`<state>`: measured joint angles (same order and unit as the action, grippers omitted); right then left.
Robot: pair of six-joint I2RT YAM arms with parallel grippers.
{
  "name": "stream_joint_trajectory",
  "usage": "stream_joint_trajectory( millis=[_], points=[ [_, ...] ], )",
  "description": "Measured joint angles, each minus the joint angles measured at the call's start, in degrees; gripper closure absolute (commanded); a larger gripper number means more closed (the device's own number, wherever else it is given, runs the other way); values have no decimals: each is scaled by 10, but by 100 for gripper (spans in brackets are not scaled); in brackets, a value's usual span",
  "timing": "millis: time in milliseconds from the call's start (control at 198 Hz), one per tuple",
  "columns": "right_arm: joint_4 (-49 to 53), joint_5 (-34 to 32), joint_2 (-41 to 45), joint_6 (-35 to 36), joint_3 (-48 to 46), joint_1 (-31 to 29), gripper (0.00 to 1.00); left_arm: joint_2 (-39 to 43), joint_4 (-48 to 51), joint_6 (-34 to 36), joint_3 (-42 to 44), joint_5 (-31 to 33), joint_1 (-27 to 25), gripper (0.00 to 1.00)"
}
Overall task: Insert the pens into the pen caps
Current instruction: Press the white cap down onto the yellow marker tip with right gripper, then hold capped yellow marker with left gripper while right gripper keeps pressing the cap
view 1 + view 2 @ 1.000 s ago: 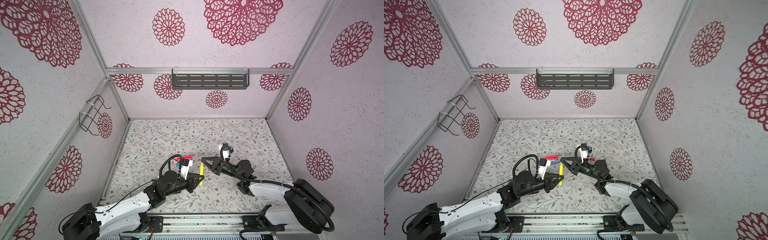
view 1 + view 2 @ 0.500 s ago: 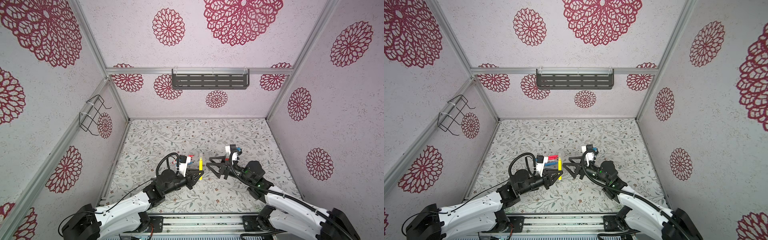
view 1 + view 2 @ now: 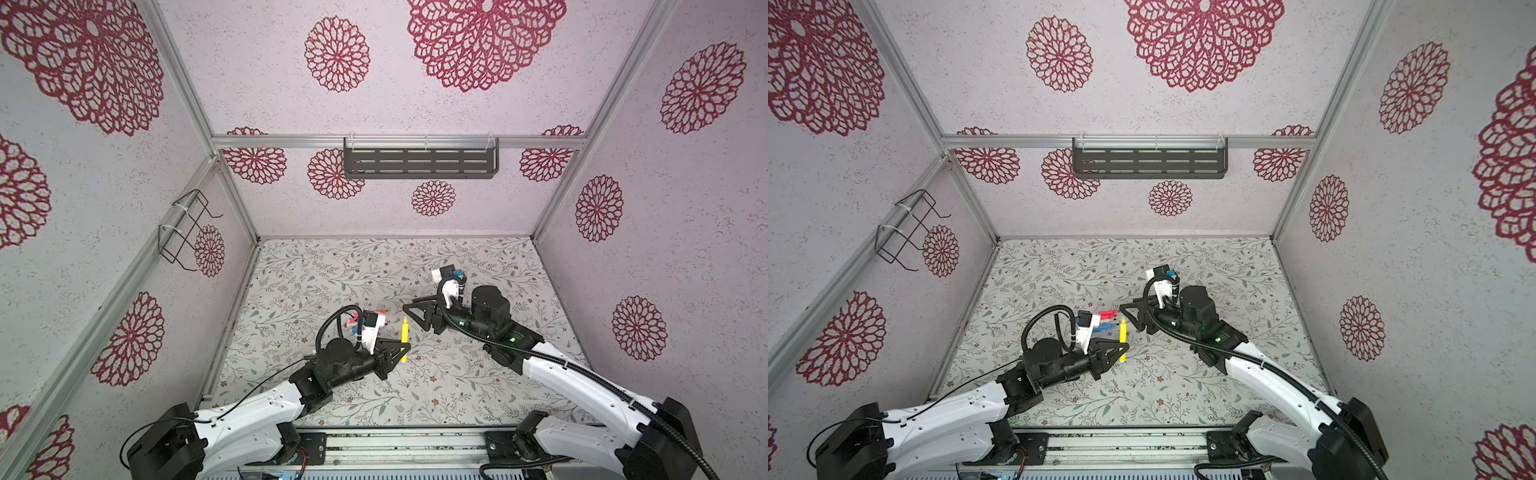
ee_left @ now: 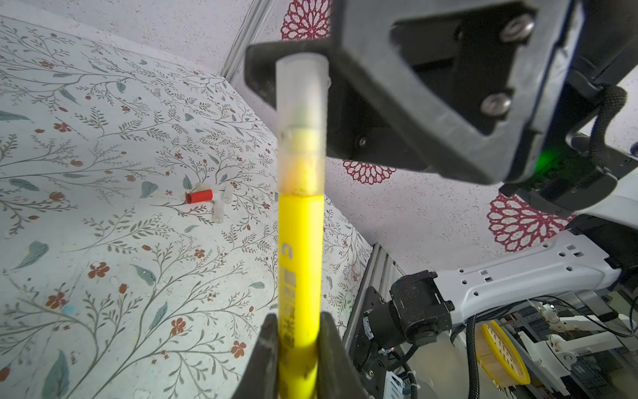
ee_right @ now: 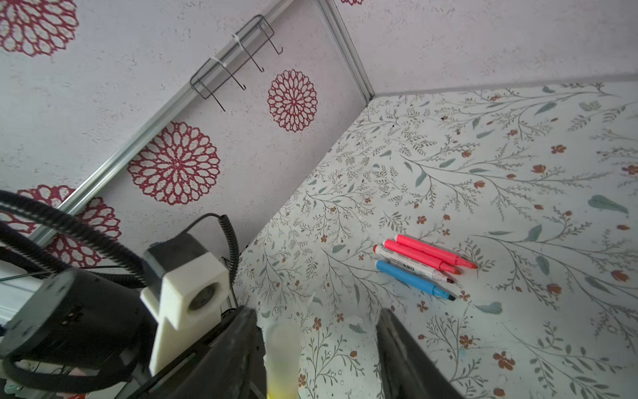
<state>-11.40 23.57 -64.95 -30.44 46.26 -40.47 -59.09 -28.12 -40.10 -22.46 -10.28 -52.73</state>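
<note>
Pinching the yellow pen (image 4: 300, 262) near its rear end, the left hand (image 4: 298, 345) holds it raised off the bench (image 4: 86, 224). A clear cap (image 4: 302, 121) sits over the pen's tip, apparently pushed down to the barrel. The right hand (image 5: 316, 321) is spread and its fingers bracket the cap. One finger lies just beside the cap, the other apart from it.

Hazards, as judged from this position:
- Sideways travel of the right hand would strike the cap and lever the yellow pen in its narrow pinch. Withdraw along the pen's axis.
- A cap not fully seated may drop off when the yellow pen is laid down. Seating cannot be confirmed by eye.
- Four uncapped pens (image 5: 411, 267) lie side by side on the bench near the yellow pen. Setting it down against them would roll them.

A red cap (image 4: 199, 196) and loose clear caps (image 4: 218, 212) lie together on the bench, well apart from the yellow pen.

The bench carries a pale leaf-and-flower print. The walls (image 3: 457, 116) are pale and textured, with dark red rosettes. A wire rack (image 3: 187, 228) and a dark slotted shelf (image 3: 419, 163) hang on them, well away from the yellow pen.
</note>
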Motion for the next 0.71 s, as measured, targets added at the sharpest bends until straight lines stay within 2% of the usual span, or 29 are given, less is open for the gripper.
stream_joint_trajectory(
  millis=[126, 344, 708],
  points=[
    [2, 12, -7, 0, 0, 0, 47, -2, 0, 0, 0, 0, -1, 100],
    [-3, 30, -10, 2, 1, -1, 61, -7, -1, 1, 0, 0, -2, 100],
    [-13, 57, -21, 4, 1, -13, 93, -13, 2, 10, -2, 3, -1, 100]
  ],
)
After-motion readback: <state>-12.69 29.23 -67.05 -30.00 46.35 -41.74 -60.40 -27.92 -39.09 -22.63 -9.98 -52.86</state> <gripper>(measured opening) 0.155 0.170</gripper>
